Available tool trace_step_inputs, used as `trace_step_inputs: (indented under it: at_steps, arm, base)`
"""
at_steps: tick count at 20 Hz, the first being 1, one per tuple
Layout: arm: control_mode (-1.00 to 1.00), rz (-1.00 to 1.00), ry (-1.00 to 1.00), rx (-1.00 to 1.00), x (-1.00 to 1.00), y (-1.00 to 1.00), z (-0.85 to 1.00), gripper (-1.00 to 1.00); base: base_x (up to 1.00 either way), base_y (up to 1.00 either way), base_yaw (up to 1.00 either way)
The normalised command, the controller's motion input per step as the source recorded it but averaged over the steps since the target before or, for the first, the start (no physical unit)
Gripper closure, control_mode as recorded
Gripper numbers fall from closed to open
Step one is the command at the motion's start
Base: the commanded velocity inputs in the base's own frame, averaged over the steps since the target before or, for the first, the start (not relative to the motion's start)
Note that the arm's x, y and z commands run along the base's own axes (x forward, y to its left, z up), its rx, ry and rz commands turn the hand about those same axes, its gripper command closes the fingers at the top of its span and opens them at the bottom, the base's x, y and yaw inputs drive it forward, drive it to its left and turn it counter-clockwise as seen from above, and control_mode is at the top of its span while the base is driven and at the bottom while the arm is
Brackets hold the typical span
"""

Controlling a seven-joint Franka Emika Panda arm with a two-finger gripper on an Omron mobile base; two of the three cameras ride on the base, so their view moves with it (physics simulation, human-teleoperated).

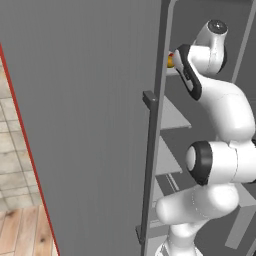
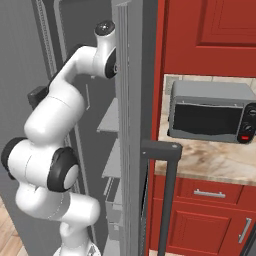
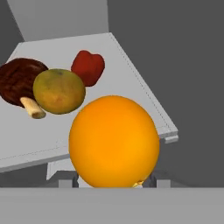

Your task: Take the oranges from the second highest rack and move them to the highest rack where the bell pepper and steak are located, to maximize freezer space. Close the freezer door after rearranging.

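A tall grey freezer door (image 1: 85, 125) stands swung open, its outer face filling much of the left base view, with a strip of wood and tile floor (image 1: 17, 200) beside it. In the right base view red cabinets (image 2: 210, 35) frame a marble counter (image 2: 210, 160) that carries a grey microwave (image 2: 212, 112), and a dark bar handle (image 2: 167, 190) rises in front of them. Inside the freezer, thin light-grey racks are stacked one above another (image 1: 172, 117). The highest rack (image 3: 127, 87) holds a dark brown steak (image 3: 17, 81) with a pale bone end, a dull yellow-green orange (image 3: 59, 91) touching it, and a dark-red bell pepper (image 3: 88, 67) just behind that orange. The white arm (image 1: 225, 110) rises from the base and bends up and into the freezer at the level of the top racks. A second, bright orange (image 3: 113, 141) sits close before the hand camera, over the rack's near edge; the fingers show on either side of it, but whether the gripper clamps it I cannot tell. A sliver of orange (image 1: 170, 60) shows beside the wrist in the left base view.
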Motion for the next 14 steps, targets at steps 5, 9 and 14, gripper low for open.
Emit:
trace_step_inputs:
  at_steps: [5,9,14]
  arm:
    - [-1.00,0.00,0.00,0.00,0.44,0.00,-0.01,1.00]
    - [-1.00,0.00,0.00,0.00,0.44,-0.01,0.00,1.00]
    - [-1.00,0.00,0.00,0.00,0.28,-0.04,-0.01,1.00]
  base:
    - [0.00,0.00,0.00]
    - [0.00,0.00,0.00]
    - [0.00,0.00,0.00]
